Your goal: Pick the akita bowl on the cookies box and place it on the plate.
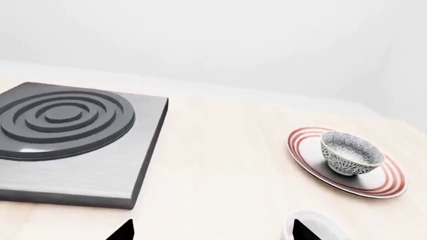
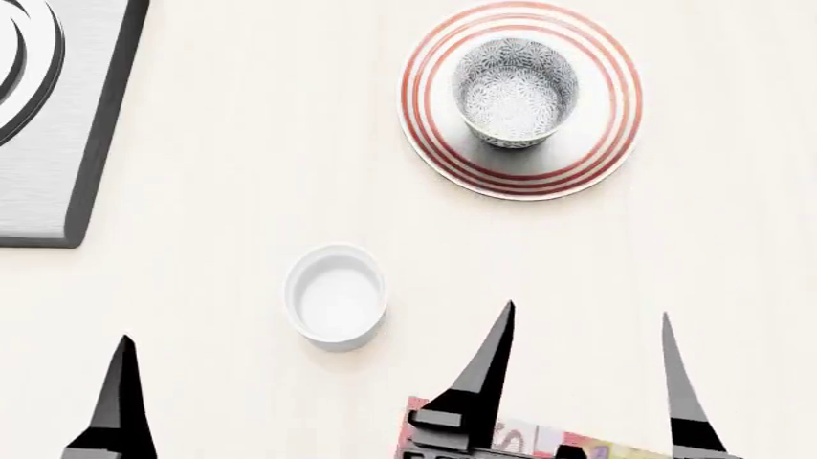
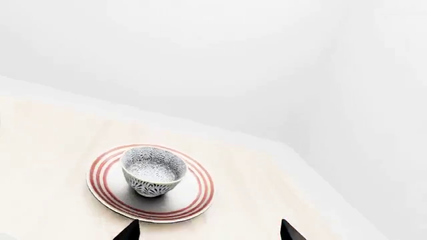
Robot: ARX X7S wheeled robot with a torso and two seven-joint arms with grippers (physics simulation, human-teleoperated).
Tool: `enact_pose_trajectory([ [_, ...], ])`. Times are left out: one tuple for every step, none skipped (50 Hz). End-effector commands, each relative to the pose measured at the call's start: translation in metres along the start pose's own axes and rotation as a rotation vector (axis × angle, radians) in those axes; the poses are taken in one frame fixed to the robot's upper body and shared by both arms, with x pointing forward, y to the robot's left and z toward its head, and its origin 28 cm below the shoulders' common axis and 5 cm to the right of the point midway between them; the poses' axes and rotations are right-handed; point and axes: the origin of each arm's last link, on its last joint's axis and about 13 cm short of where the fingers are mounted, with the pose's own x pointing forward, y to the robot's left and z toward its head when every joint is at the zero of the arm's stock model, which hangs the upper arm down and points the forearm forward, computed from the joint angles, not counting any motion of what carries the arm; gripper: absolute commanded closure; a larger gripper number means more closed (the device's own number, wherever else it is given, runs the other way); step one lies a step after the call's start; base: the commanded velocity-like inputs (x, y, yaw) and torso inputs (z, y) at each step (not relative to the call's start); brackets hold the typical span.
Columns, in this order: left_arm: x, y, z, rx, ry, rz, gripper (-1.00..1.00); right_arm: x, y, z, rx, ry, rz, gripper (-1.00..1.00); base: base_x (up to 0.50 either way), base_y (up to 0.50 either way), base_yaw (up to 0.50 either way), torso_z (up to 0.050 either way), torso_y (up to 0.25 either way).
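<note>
The akita bowl (image 2: 515, 91), speckled grey and white, stands upright in the middle of the red-ringed plate (image 2: 600, 143). Both wrist views show the same: bowl (image 1: 350, 152) on plate (image 1: 303, 150), bowl (image 3: 153, 171) on plate (image 3: 193, 200). Only a red-and-white strip of the cookies box (image 2: 542, 442) shows at the head view's lower edge, partly behind my right gripper (image 2: 587, 316). That gripper is open and empty, well short of the plate (image 3: 210, 231). My left gripper (image 1: 213, 232) is open and empty too, near a white cup.
A small plain white cup (image 2: 336, 295) sits between the two grippers, close to one left fingertip (image 1: 303, 231). A grey stove slab with ringed burner (image 2: 52, 124) fills the far left (image 1: 67, 135). The light wooden table ends beyond the plate.
</note>
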Motion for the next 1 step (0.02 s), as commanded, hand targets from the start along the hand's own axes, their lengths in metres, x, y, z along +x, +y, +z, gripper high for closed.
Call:
enact_pose_trajectory([
  [0.0036,0.0019,-0.0072,0.005,0.021,-0.023,-1.00,-0.0084,0.0051,-0.0141,0.040,0.004,-0.047,-1.00,0.00,0.00,0.00,0.000,0.000],
])
